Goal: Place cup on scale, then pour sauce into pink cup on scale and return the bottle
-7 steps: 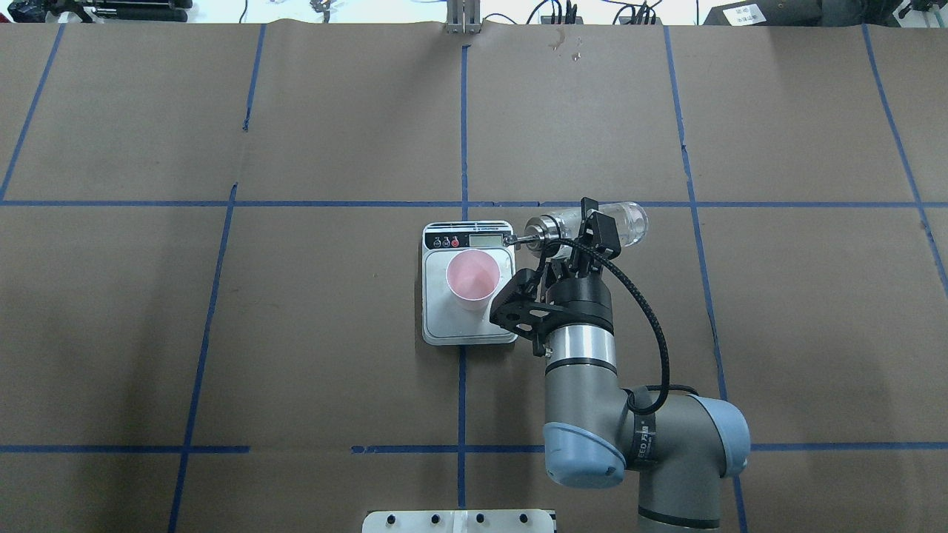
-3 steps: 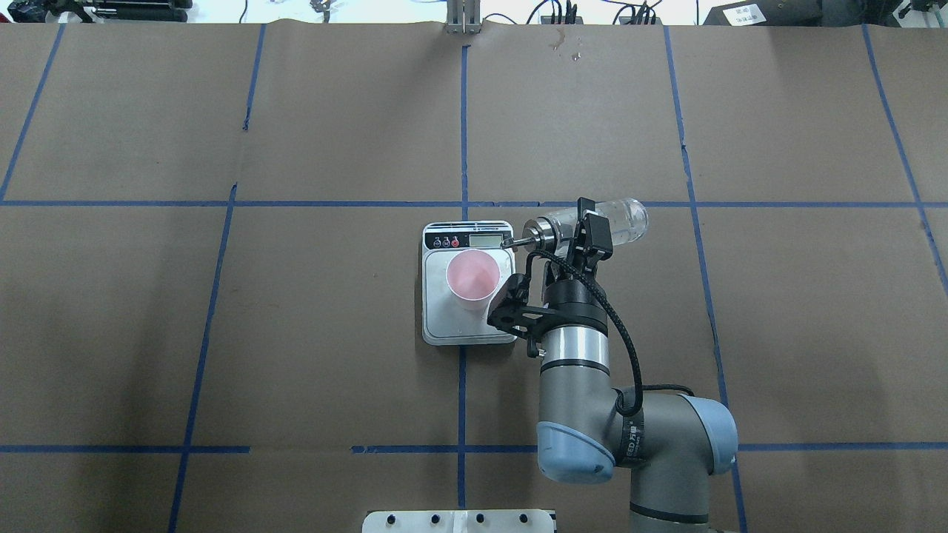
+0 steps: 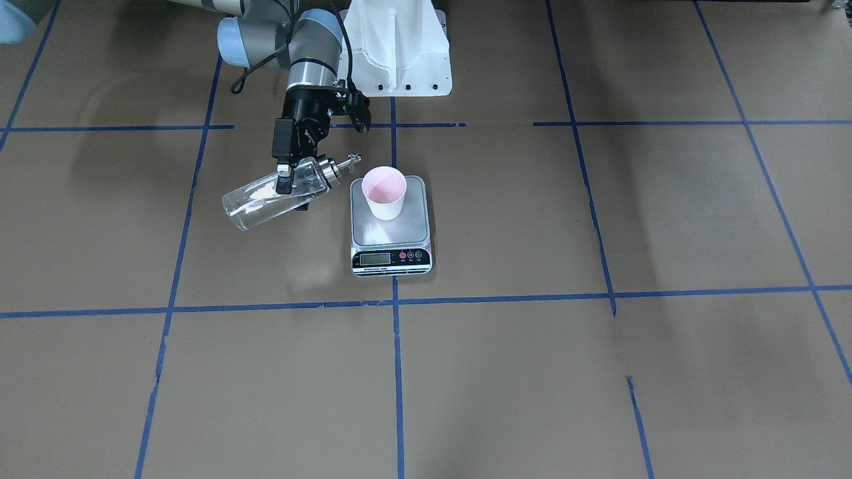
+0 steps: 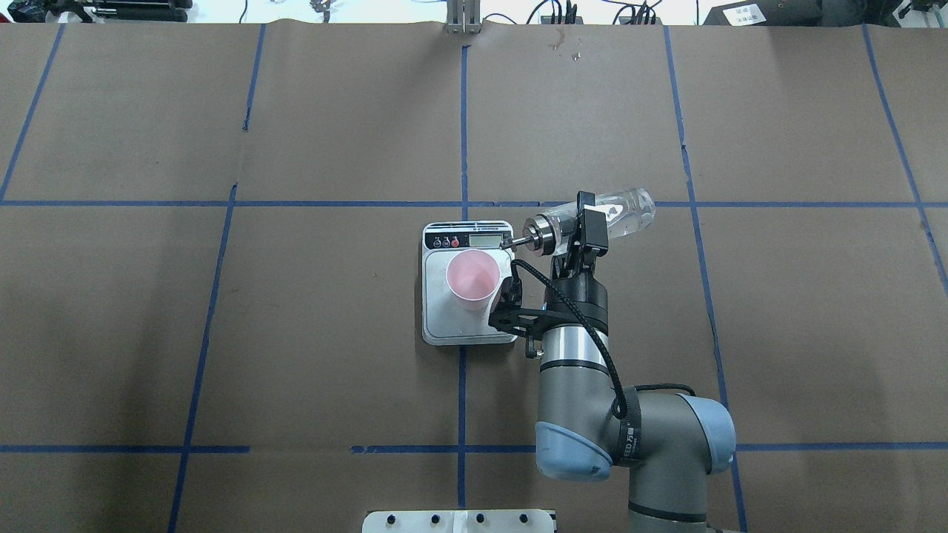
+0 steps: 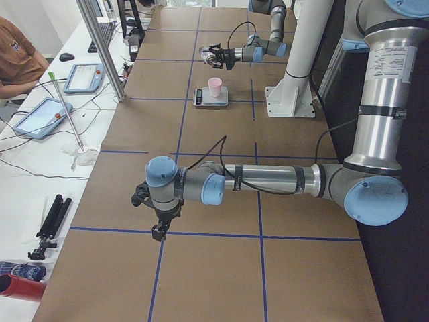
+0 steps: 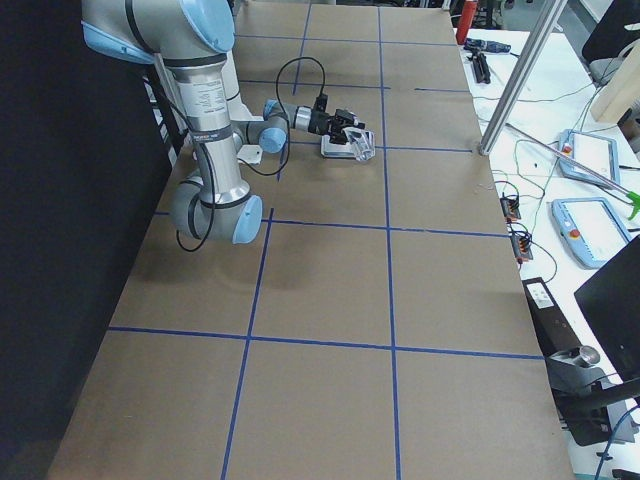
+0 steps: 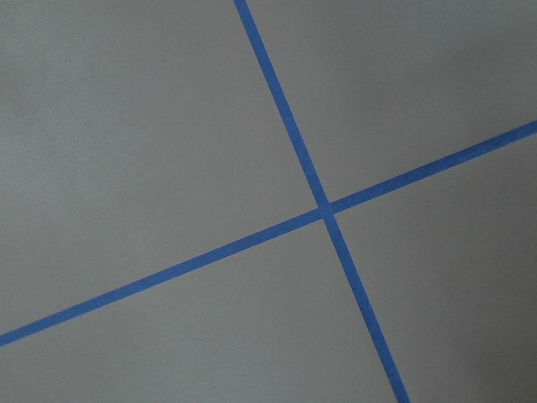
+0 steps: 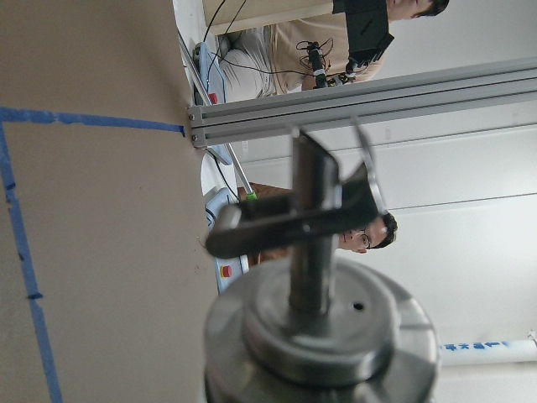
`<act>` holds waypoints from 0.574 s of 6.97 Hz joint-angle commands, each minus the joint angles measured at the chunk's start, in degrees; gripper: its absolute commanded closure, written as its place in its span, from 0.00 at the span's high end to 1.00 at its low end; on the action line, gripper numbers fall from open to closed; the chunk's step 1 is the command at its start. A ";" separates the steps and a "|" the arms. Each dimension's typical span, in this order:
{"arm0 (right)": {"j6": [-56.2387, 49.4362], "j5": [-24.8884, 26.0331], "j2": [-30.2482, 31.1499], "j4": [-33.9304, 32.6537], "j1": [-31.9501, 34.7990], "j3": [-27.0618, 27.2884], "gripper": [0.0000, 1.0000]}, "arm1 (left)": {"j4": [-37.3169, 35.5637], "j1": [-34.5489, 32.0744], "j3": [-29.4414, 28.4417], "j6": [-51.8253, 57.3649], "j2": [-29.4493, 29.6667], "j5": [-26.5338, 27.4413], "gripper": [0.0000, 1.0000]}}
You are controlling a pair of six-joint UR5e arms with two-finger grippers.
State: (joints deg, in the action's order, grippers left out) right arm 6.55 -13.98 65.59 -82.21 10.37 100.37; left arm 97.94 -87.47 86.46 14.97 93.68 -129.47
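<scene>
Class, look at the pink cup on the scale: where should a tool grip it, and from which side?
Probably the upper wall of the cup, approached from the robot's left: it stands upright, widens toward its rim, and the bottle occupies its right.

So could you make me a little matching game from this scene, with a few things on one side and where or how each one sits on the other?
Things:
1. cup
2. scale
3. bottle
4. left gripper

States:
A. tilted nearly on its side, clamped in the right gripper
B. flat on the table
C. above a blue tape crossing, far from the others
D. upright on the scale

Pairs: 1-D, 2-B, 3-A, 4-C
</scene>
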 commanded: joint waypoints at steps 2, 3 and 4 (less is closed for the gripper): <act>-4.95 3.26 -0.03 -2.69 0.00 -0.44 0.00 | -0.03 0.01 -0.06 -0.03 -0.08 0.01 1.00; -7.75 5.35 -0.03 -3.04 0.00 -0.62 0.00 | -0.03 0.01 -0.06 -0.03 0.01 0.01 1.00; -8.21 5.63 -0.03 -3.04 0.00 -1.23 0.00 | -0.03 0.01 -0.06 -0.03 0.01 0.01 1.00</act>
State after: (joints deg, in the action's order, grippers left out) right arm -0.15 -9.34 65.57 -85.05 10.37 99.67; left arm 97.91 -87.46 86.40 14.94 93.67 -129.46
